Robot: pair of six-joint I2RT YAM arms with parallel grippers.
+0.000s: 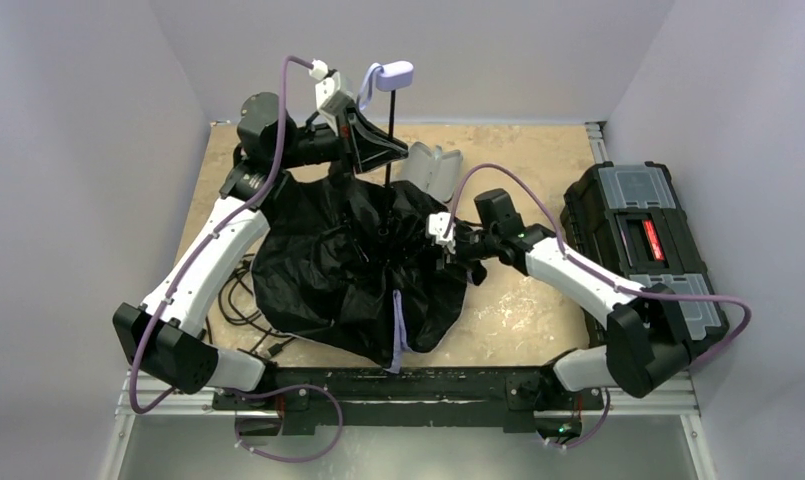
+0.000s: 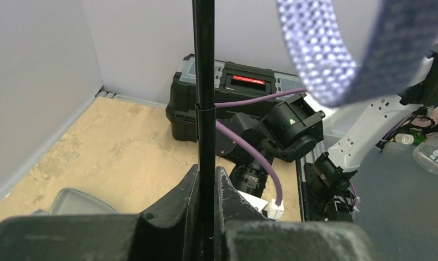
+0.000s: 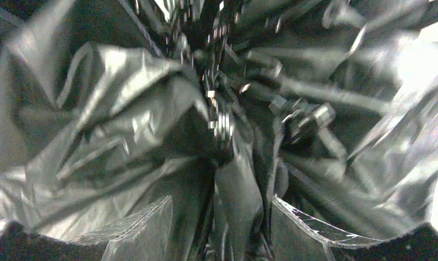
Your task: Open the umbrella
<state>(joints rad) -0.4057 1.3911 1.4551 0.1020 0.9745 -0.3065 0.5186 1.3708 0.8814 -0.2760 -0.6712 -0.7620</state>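
The umbrella lies with its black inner canopy spread upward on the table. Its thin black shaft stands upright, with the small lavender handle on top. My left gripper is shut on the shaft high up; in the left wrist view the shaft runs between my closed fingers. My right gripper reaches into the canopy's middle from the right. In the right wrist view its fingers are part open around a bunch of black fabric by the metal ribs; what lies under the fabric is hidden.
A black toolbox stands at the right edge and shows in the left wrist view. A grey container sits behind the canopy. Black cables lie at the left. A lavender strap hangs over the canopy's near edge.
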